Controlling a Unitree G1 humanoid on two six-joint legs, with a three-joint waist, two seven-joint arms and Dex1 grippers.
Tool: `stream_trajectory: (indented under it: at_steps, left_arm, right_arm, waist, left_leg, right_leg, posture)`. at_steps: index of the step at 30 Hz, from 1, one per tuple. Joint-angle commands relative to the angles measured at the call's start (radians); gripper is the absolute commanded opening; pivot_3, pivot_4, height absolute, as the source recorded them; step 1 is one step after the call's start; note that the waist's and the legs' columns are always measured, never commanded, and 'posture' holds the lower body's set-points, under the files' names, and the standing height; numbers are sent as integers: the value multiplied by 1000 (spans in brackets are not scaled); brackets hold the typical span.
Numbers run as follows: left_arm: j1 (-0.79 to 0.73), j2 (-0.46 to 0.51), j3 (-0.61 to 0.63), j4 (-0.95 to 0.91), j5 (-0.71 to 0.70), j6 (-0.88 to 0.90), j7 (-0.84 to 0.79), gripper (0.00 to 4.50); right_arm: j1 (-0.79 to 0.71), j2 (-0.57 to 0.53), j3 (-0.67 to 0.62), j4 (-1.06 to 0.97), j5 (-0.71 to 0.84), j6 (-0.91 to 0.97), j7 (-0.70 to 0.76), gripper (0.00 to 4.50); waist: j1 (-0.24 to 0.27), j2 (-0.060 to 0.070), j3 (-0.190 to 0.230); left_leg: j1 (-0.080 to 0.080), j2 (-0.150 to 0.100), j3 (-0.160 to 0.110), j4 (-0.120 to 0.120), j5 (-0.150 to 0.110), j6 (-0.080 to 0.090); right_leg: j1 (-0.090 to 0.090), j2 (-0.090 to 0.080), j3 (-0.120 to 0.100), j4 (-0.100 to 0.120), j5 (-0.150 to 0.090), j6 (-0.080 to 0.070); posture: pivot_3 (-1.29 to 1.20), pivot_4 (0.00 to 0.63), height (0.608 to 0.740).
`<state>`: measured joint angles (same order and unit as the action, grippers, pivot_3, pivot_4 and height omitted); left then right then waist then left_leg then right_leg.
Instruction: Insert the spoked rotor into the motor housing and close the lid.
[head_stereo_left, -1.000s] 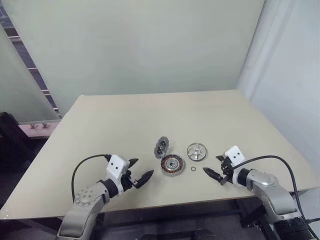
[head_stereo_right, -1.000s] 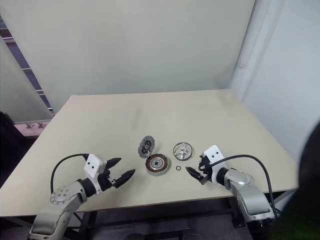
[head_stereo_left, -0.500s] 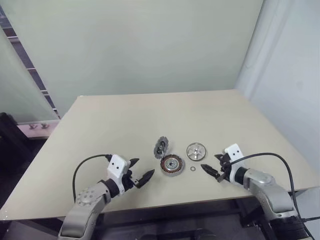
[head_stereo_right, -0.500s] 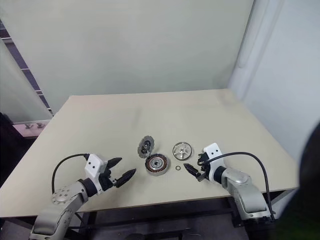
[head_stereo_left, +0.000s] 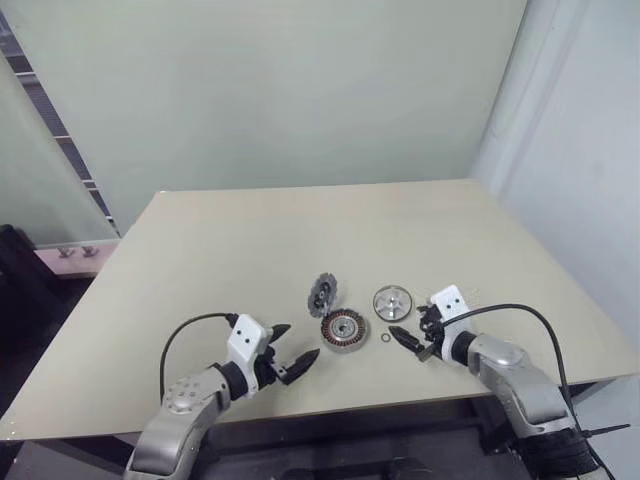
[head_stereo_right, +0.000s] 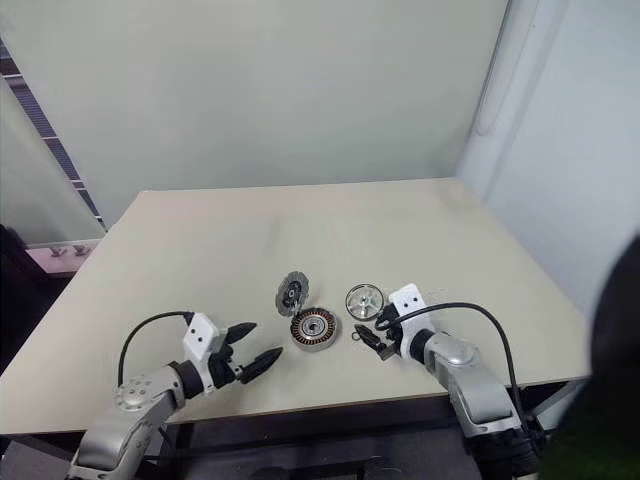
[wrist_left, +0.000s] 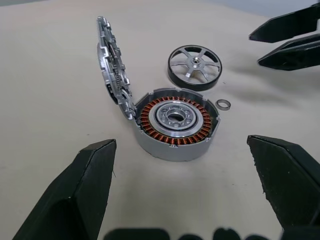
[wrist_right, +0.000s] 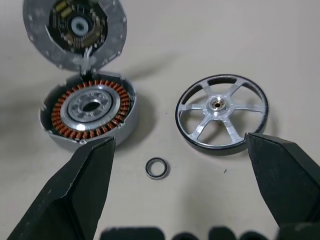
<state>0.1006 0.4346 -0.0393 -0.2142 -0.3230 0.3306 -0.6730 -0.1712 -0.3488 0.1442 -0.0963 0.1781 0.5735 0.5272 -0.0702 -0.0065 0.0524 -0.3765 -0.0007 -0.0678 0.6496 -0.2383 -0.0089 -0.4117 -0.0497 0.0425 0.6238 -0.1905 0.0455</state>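
Note:
The motor housing (head_stereo_left: 344, 329), a round ring with copper windings, lies open on the table. Its lid (head_stereo_left: 323, 292), a grey toothed disc, stands tilted up at the housing's far left rim. The shiny spoked rotor (head_stereo_left: 393, 302) lies flat to the right of the housing. My left gripper (head_stereo_left: 292, 344) is open and empty, just left of the housing, pointing at it. My right gripper (head_stereo_left: 410, 325) is open and empty, close to the rotor's near right side. In the right wrist view the rotor (wrist_right: 222, 114) and housing (wrist_right: 90, 111) lie ahead of the open fingers.
A tiny thin ring (head_stereo_left: 386, 338) lies on the table between the housing and my right gripper. The beige table (head_stereo_left: 250, 240) has bare room behind and to both sides. Its front edge runs just below both arms.
My right gripper has moved left, closer to the rotor and the small ring. The left gripper has moved a little right, closer to the housing. Both stay open.

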Motion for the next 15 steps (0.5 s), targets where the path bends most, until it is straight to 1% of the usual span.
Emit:
stream_trajectory:
  at_steps: [1, 6, 15]
  left_arm:
    - [-25, -6, -15, -14, 5, -5, -3, 4488]
    - [-28, -6, -22, -8, 6, -7, -4, 4488]
    - [-23, 1, -17, -12, 8, -6, -5, 4488]
  right_arm:
    - [-37, 14, 30, 33, -6, -5, 20, 4500]
    - [-63, 39, 55, 124, -24, -36, 24, 4500]
    - [-110, 94, 60, 281, -51, -108, 18, 4500]
  waist:
    - [0, 0, 0]
    - [0, 0, 0]
    - [0, 0, 0]
  left_leg:
    - [0, 0, 0, 0, 0, 0]
    - [0, 0, 0, 0, 0, 0]
    - [0, 0, 0, 0, 0, 0]
  right_leg:
    - [0, 0, 0, 0, 0, 0]
    - [0, 0, 0, 0, 0, 0]
    - [0, 0, 0, 0, 0, 0]
  posture:
    - [0, 0, 740]
    - [0, 0, 740]
    - [0, 0, 740]
